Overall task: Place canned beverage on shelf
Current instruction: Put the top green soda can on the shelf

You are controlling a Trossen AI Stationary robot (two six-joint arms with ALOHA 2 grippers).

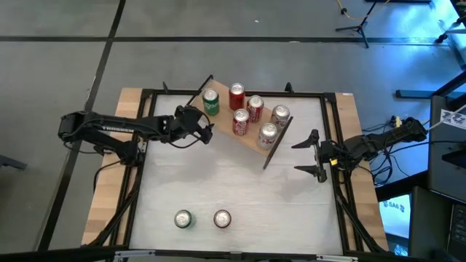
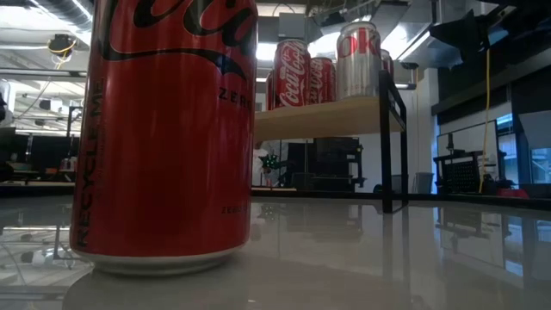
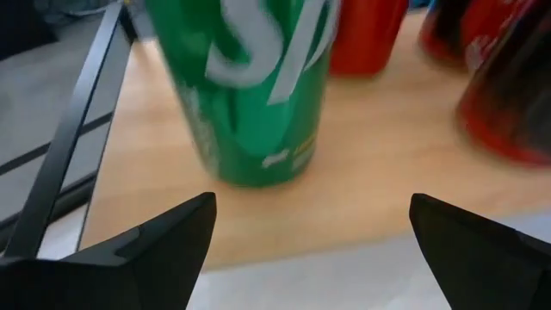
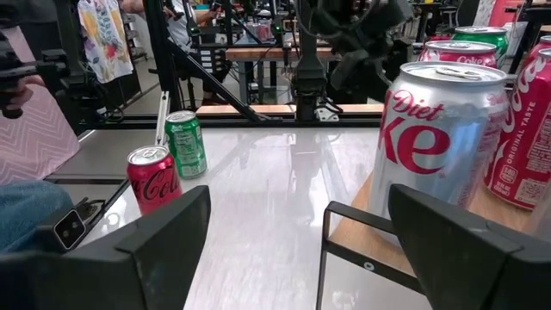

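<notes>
The shelf (image 1: 251,131) stands at the far middle of the surface (image 1: 233,185), set at an angle. Six cans stand on it: a green can (image 1: 210,102) at the left end, three red cans, and two silver cans (image 1: 274,124) at the right end.

The left pincer (image 1: 206,125) is just beside the green can, fingers (image 3: 146,250) spread wide, holding nothing. In the left wrist view the green can stands upright on the board, clear of both fingers.

The right pincer (image 1: 313,155) waits near the shelf's right end, jaws spread, empty.

A second green can (image 1: 182,219) and a red can (image 1: 222,219) stand upright at the near edge of the surface, well apart from the shelf.
</notes>
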